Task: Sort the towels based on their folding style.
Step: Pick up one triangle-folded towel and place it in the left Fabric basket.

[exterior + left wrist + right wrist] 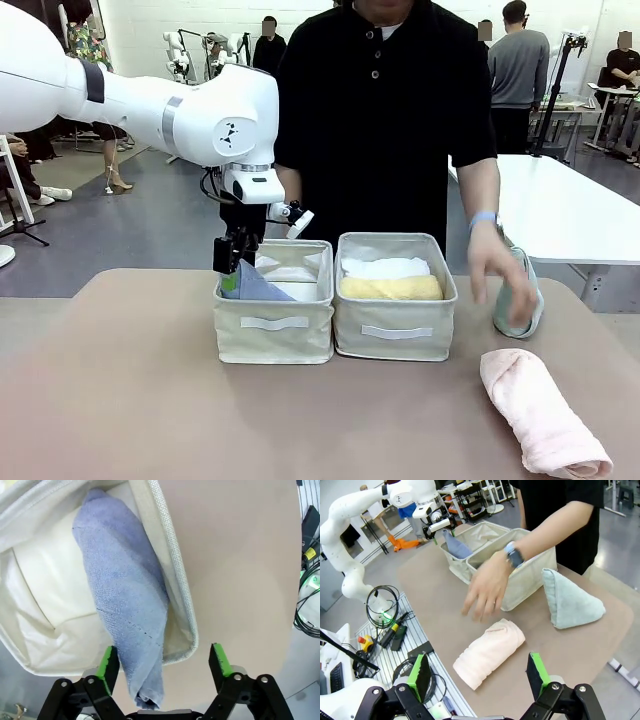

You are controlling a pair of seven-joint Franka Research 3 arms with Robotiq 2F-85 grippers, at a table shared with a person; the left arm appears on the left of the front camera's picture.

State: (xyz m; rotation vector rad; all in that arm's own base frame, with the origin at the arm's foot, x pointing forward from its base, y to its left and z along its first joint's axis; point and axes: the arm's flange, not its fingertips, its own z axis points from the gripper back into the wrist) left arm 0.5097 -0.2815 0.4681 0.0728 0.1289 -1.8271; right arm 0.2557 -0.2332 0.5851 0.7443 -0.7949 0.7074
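Towel in lavender-blue (125, 595) leans in the bin (169, 565), its end within the wide-apart left pincer (162, 652).

- Front view: low at the near edge, facing across the table (120, 400) to the person (385, 110).
- Left wrist view: close above the left bin (169, 555), looking down.
- Right wrist view: higher, off the table's side, looking obliquely. It shares that bin and the pink towel (490, 652) with the front view.
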